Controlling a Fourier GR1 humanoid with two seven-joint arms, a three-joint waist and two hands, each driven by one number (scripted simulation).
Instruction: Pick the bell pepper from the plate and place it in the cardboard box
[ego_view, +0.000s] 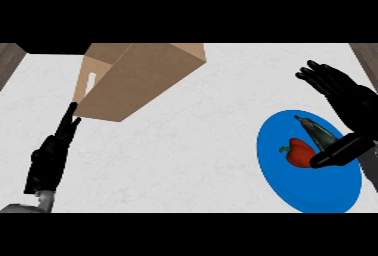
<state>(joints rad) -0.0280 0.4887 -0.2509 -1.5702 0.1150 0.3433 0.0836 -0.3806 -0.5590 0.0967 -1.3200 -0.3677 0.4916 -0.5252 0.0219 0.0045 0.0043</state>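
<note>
On the plate (310, 192) the pepper (297, 154) lies ungrasped. The right hand (353, 106) hovers open, thumb just beside it. The left hand (50, 157) rests open at left. The box (140, 80) is well apart, so pick and place both remain.

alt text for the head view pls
The open right hand hovers over a blue plate holding a red bell pepper and a dark vegetable. A cardboard box sits upper left, the open left hand below it.
</note>
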